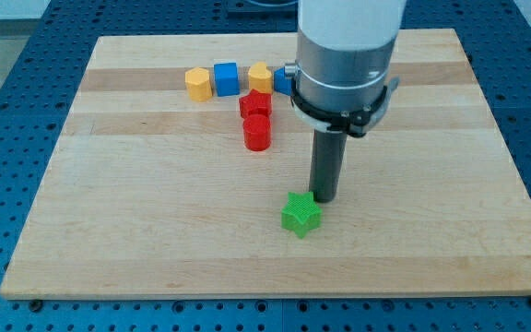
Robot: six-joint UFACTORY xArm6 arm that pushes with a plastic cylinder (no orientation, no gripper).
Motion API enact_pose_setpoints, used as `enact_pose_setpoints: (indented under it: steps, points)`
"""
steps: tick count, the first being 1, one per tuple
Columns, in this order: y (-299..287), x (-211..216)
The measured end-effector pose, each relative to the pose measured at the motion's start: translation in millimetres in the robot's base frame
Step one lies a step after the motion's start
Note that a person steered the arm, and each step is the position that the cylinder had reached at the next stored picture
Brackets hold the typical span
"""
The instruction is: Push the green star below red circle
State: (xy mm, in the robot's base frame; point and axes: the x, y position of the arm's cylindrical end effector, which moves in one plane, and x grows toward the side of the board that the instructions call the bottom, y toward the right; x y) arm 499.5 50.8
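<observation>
Green star [300, 215], red circle [257, 133], pale wooden board [155, 203].

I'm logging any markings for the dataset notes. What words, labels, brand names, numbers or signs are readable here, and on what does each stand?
None: no readable text, number or sign shows in this view.
The wooden board, the green star, the red circle, the other blocks and the grey arm housing above my tip all look unmarked.
</observation>
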Motion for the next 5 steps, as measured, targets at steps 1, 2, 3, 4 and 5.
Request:
enact_pose_setpoints:
  steps: [1,2,3,4,5]
  points:
    - [14.6,-13.9]
    - [2.4,32.0]
    - [2.0,33.5]
    - [-8.4,33.5]
    - [-36.3,33.5]
